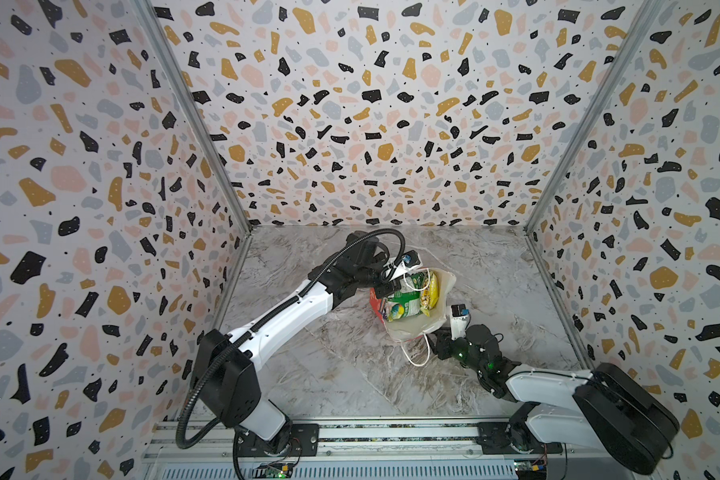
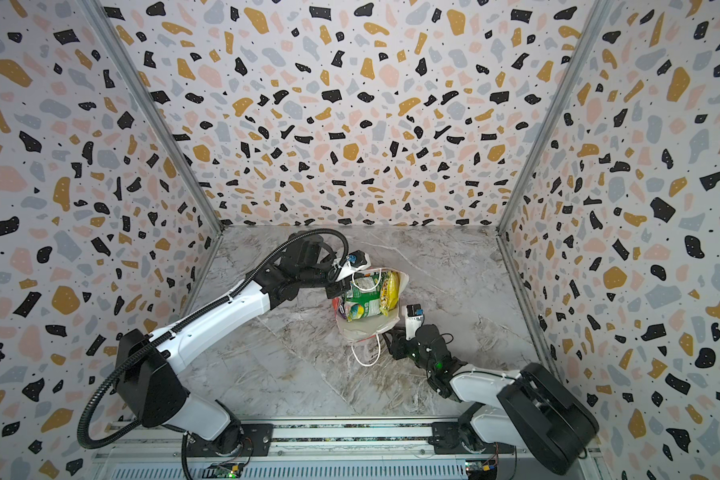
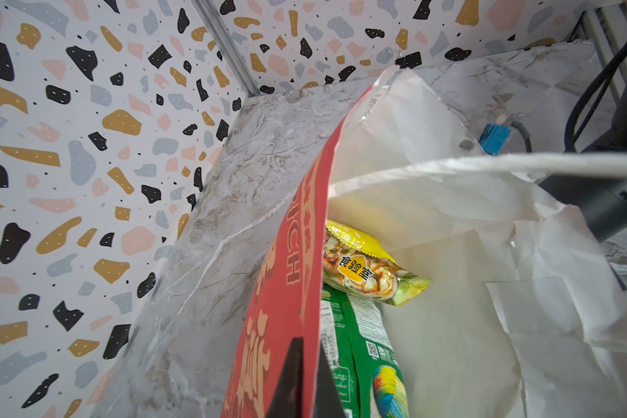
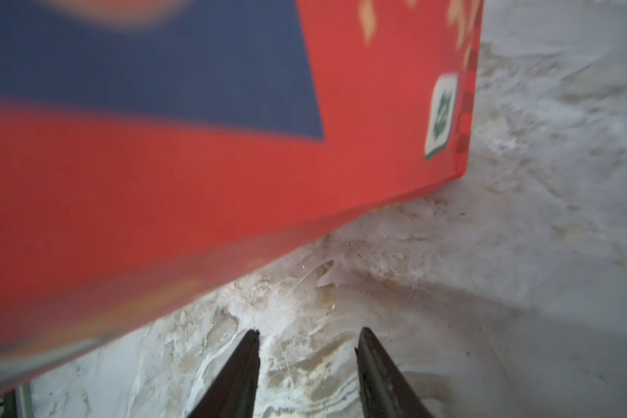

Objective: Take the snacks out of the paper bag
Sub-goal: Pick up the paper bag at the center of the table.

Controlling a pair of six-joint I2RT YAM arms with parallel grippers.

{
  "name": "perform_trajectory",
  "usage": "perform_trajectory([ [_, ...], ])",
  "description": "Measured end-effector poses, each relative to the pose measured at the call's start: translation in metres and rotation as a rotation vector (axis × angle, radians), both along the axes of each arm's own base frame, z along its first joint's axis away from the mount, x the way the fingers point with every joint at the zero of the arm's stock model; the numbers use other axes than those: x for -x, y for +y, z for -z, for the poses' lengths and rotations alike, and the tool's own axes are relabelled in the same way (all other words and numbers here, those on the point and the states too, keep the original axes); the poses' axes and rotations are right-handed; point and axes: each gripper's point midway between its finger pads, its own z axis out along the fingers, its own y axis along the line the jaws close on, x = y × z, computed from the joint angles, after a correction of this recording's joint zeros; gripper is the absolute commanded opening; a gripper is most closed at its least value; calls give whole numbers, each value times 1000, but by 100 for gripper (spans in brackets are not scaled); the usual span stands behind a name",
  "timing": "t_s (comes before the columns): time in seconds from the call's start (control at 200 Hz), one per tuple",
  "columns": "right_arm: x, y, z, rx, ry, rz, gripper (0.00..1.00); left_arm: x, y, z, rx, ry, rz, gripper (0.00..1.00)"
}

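The red paper bag (image 1: 412, 329) stands near the middle of the marble table, mouth wide and white inside, seen in both top views (image 2: 364, 331). Inside it lie snacks: a green packet (image 1: 404, 301) and a yellow packet (image 1: 430, 291), also visible in the left wrist view as green packet (image 3: 359, 343) and yellow packet (image 3: 359, 267). My left gripper (image 3: 310, 349) is shut on the bag's red side wall (image 3: 279, 307) at its left rim (image 1: 385, 286). My right gripper (image 4: 309, 333) is open over bare marble, low beside the bag's red outer wall (image 4: 196, 181), holding nothing.
A white cord handle (image 1: 418, 353) hangs out of the bag toward the front, next to the right wrist (image 1: 458, 322). Terrazzo-patterned walls (image 1: 100, 208) close in three sides of the table (image 1: 350, 374). A metal rail (image 1: 350, 436) runs along the front edge.
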Motion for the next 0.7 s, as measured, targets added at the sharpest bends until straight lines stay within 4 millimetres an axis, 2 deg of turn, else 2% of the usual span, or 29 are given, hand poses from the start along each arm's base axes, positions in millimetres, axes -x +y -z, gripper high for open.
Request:
perform_trajectory([
  [0.215,3,-37,-57,-19,-71,115,42,20,3,5,53,19,1,0],
  [0.31,8,-49,-102,-41,-131,138,36,20,3,2,55,17,-9,0],
  [0.37,13,-48,-133,-60,-167,117,35,17,4,0,45,20,-20,0],
  [0.451,21,-33,-172,-87,-201,56,35,13,4,-8,39,21,-36,0],
  [0.521,30,-9,-190,-90,-202,-23,33,11,4,-10,43,29,-47,0],
  [0.591,42,22,-193,-73,-187,-107,33,11,3,-11,47,46,-54,0],
  [0.701,55,65,-176,-8,-135,-191,32,11,1,-9,48,70,-68,0],
])
